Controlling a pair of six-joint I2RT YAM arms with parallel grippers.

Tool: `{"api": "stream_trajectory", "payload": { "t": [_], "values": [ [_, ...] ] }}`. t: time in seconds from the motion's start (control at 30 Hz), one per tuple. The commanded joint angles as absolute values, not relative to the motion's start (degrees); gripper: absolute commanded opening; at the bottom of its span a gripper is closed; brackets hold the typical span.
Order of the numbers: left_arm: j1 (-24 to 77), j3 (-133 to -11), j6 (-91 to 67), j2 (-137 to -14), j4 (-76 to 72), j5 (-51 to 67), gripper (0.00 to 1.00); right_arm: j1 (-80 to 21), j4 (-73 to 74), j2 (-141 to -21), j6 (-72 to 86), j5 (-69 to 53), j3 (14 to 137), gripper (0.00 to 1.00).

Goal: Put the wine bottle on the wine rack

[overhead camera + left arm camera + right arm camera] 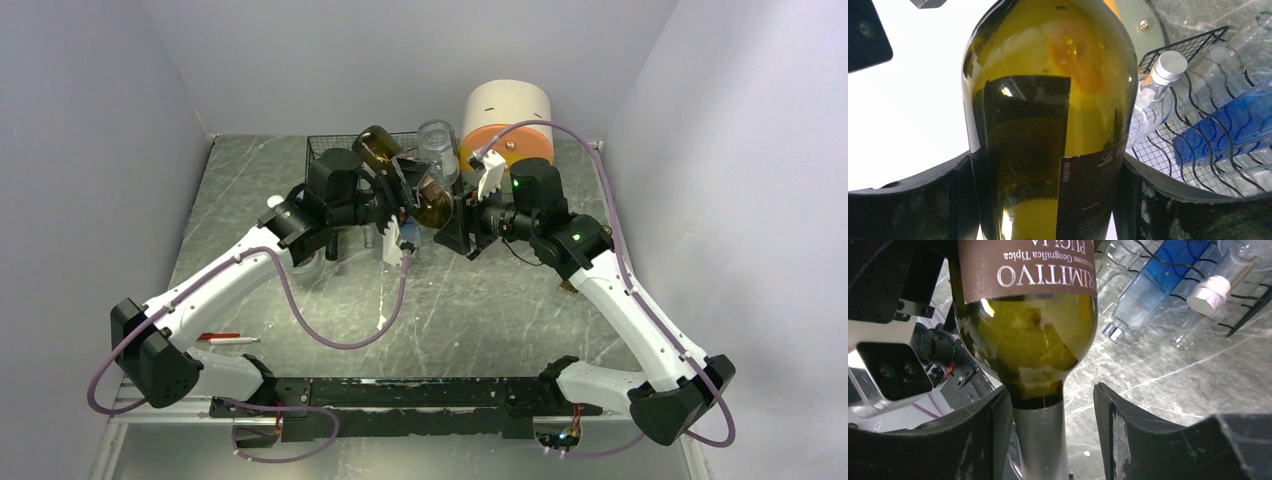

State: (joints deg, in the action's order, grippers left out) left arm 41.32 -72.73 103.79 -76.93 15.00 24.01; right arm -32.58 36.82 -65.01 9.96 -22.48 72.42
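Observation:
The wine bottle [392, 165] is olive-green glass with a dark label and a silver foil neck. It is held in the air, tilted, just in front of the black wire wine rack [330, 148]. My left gripper [396, 198] is shut on the bottle's body, and both fingers press its sides in the left wrist view [1048, 170]. My right gripper [456, 216] is open around the foil neck [1040, 440]. The neck lies against the left finger [983, 430], with a gap to the right finger [1128, 430]. The rack's wavy tiers [1198, 150] show beside the bottle.
Clear bottles [437, 145] and a blue bottle [1228, 125] lie in the rack; their necks stick out in the right wrist view [1158, 285]. A round cream and orange drawer unit [507, 120] stands right of the rack. A red pen [220, 337] lies at the near left.

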Motion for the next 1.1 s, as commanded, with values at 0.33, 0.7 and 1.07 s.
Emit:
{"api": "stream_trajectory", "payload": {
  "t": [0.33, 0.7, 1.07],
  "values": [
    [43.9, -76.5, 107.0, -77.9, 9.6, 21.4, 0.07, -32.8, 30.3, -64.6, 13.2, -22.8, 66.8, 0.46],
    [44.1, -75.5, 102.9, -76.8, 8.9, 22.6, 0.13, -32.9, 27.5, -63.9, 14.4, -22.2, 65.0, 0.0],
    [44.1, -69.3, 94.7, -73.9, 4.5, 22.9, 0.99, -33.0, 24.9, -58.6, 17.0, -15.9, 66.2, 0.0]
  ]
}}
